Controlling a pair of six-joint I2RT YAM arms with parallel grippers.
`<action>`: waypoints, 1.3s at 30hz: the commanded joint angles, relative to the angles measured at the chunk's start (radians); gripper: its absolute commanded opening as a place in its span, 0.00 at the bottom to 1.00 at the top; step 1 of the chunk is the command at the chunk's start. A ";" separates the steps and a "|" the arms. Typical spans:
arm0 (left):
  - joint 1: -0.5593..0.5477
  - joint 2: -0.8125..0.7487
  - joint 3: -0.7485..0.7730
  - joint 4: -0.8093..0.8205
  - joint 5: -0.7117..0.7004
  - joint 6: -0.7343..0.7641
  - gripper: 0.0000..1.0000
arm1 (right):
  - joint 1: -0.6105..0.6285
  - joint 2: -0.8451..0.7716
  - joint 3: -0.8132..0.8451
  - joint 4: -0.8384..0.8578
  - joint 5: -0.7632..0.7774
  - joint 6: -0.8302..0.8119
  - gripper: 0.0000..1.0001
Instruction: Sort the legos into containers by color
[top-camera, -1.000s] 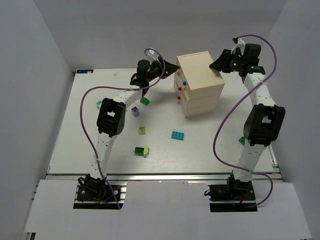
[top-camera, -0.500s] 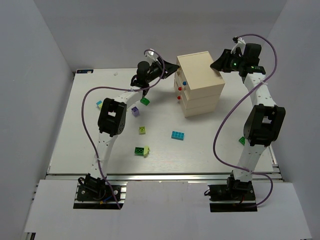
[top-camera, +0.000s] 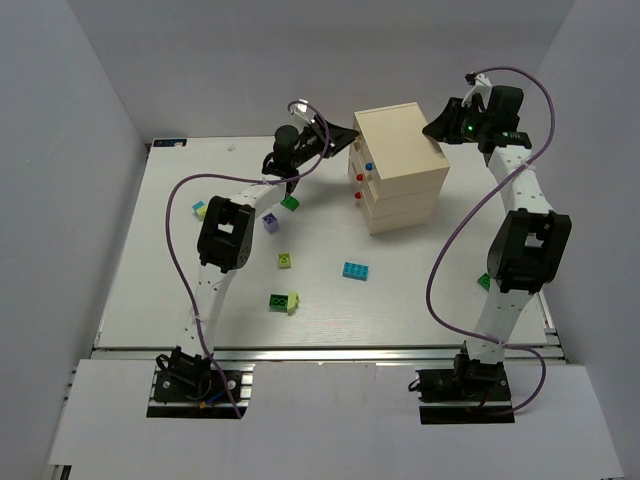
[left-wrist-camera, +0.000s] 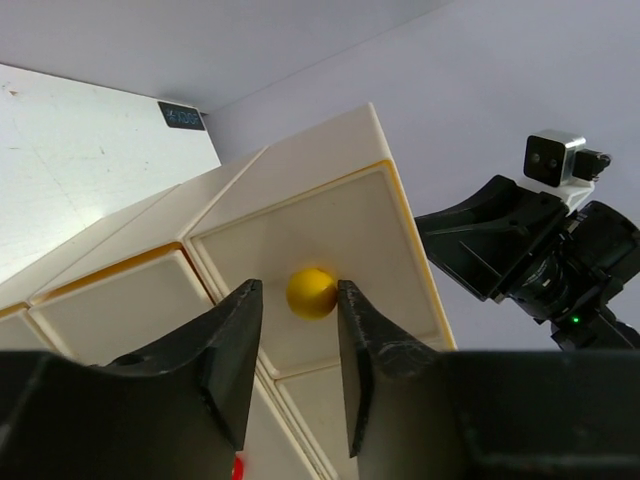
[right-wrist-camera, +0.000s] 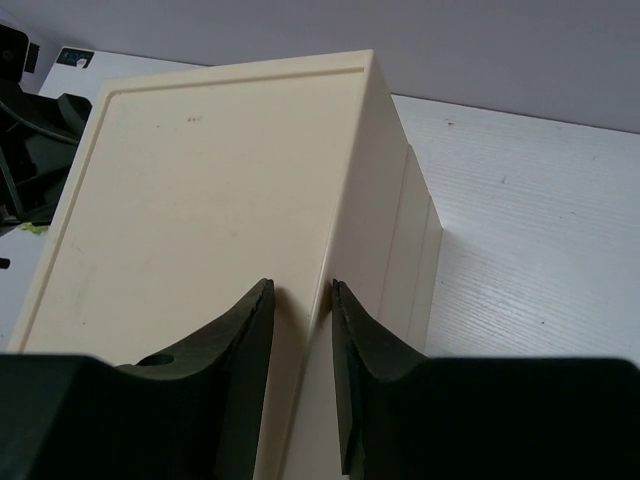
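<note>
While the legos lie loose on the table (top-camera: 400, 310), none in a drawer as far as we can see, we judge the step in hand to be opening a container. The chest (top-camera: 400, 135) stands near the table's far edge, right of the middle, its drawer fronts turned toward the left edge. The left gripper (left-wrist-camera: 297, 300) is partway open and holds nothing. Its jaws stand on either side of the yellow knob (left-wrist-camera: 311, 292) of the top drawer (left-wrist-camera: 330, 240); one finger looks to be at the knob's side, and a gap shows on the other. So the knob lies straight ahead of this pincer, and the drawer's travel runs back along the arm toward the left edge. The right gripper (right-wrist-camera: 300, 295) sits astride the chest's top edge on the opposite side, jaws partway apart; we cannot tell whether they press on it. Most of the bricks wait between the chest and the near-left corner, among them a green one (top-camera: 289, 202), a purple one (top-camera: 270, 222), a yellow-green one (top-camera: 286, 261) and a blue one (top-camera: 354, 270). All but a green one beside the right arm are nearer the left arm.
</note>
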 joint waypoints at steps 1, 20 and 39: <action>-0.030 0.002 0.046 0.013 -0.001 -0.009 0.44 | 0.041 0.036 -0.038 -0.176 0.008 -0.052 0.31; -0.039 -0.030 0.017 0.029 0.038 -0.041 0.00 | 0.051 0.042 -0.036 -0.207 0.078 -0.072 0.24; 0.058 -0.144 -0.100 -0.050 0.119 0.002 0.00 | 0.046 0.108 0.030 -0.275 0.222 -0.084 0.11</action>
